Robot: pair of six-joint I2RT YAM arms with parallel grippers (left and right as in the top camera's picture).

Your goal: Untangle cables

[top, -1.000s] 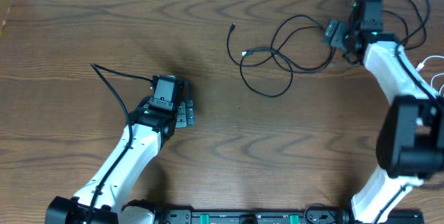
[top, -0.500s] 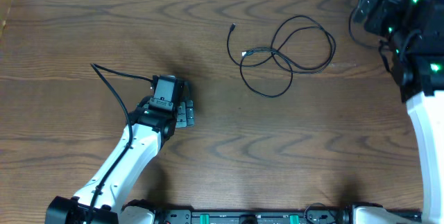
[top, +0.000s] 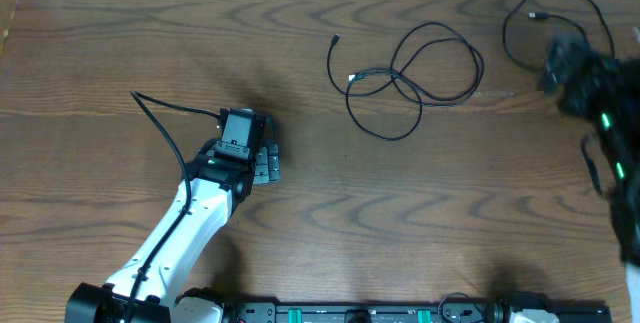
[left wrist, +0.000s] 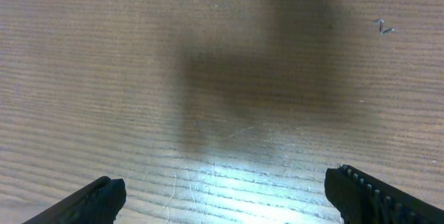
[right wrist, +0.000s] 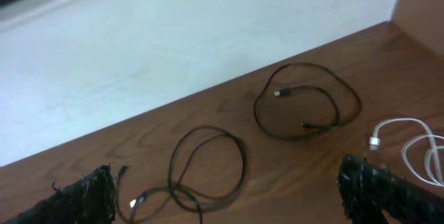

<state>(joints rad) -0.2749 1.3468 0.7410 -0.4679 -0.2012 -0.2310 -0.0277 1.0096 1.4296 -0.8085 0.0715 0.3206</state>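
**Wood table, loose cables, both grippers spread wide**

Brown wood grain covers the table from edge to edge. At lower left of the overhead view, the left gripper sits low over bare boards, well apart from every cable. Its wrist view shows the left gripper with fingers at the two bottom corners, far apart, and only wood and a shadow between them.

In the upper middle, a black cable lies flat in loops that cross one another, both small plugs at its left side. At upper right a second black cable makes a separate open loop, near the first but not touching it.

The right arm is a dark blur at the right edge of the overhead view. From its wrist camera, the right gripper has its fingers wide apart and holds nothing; it is above the table, looking over both black cables. A white cable curls at the right edge, just beside the second black loop.
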